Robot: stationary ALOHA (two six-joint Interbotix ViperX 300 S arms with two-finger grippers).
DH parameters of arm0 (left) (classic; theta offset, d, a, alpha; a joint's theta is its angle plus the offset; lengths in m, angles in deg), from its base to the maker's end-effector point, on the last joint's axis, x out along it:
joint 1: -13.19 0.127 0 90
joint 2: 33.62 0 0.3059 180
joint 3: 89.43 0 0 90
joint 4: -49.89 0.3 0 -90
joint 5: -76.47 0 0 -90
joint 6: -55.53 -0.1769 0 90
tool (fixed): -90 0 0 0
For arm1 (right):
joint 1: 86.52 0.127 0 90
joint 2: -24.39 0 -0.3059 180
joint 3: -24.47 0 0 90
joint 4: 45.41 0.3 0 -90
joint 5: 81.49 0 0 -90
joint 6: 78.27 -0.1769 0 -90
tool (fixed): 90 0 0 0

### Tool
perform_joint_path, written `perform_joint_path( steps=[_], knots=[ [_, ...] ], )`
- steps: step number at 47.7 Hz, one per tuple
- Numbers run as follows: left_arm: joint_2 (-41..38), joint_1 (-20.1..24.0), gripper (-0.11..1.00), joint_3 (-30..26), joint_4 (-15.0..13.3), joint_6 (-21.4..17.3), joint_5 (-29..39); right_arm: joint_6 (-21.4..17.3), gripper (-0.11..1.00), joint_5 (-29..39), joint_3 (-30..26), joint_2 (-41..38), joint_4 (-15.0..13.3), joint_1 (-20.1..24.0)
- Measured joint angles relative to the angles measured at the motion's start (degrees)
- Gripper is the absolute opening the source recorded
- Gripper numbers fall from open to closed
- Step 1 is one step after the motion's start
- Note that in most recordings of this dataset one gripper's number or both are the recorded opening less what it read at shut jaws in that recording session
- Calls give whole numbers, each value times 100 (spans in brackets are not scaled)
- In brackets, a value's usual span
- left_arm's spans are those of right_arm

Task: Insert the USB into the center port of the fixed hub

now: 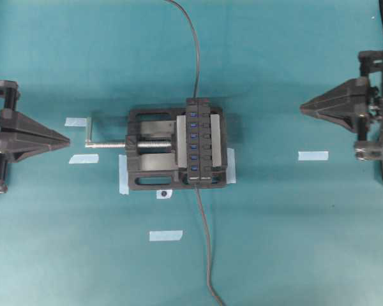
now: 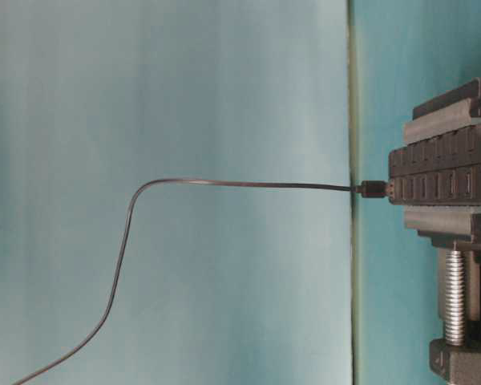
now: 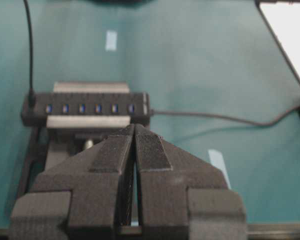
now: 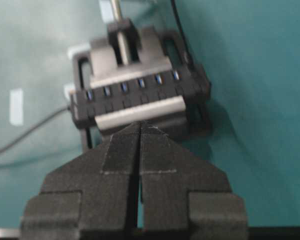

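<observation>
Grippers, left (image 1: 67,138) and right (image 1: 303,108), sat closed and empty well apart from the hub (image 1: 200,141), so we judged opening one for the USB came first.

Light is even and fairly bright across the teal table (image 1: 274,242), with soft shadows spreading up and to the right of the black vise (image 1: 147,175) in the overhead view. The table-level view arrives turned on its side, its pale backdrop washed out. Both wrist views are soft — the fixed hub (image 4: 140,95) blurs most in the right one. A white glare patch (image 3: 290,35) burns out the left wrist view's upper-right corner.
</observation>
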Motion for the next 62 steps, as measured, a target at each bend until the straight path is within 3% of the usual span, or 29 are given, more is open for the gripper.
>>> perform_joint_path(
  steps=[14,33,62],
  knots=[
    [-53,0,1,-105,0,0,211,9,-1,308,-343,-677,-325,-53],
    [-62,0,1,-141,0,0,220,9,-1,352,-870,-1837,-1037,-246],
    [-79,0,1,-141,0,9,229,9,-1,-369,-1529,-3305,-1116,-457]
  ],
)
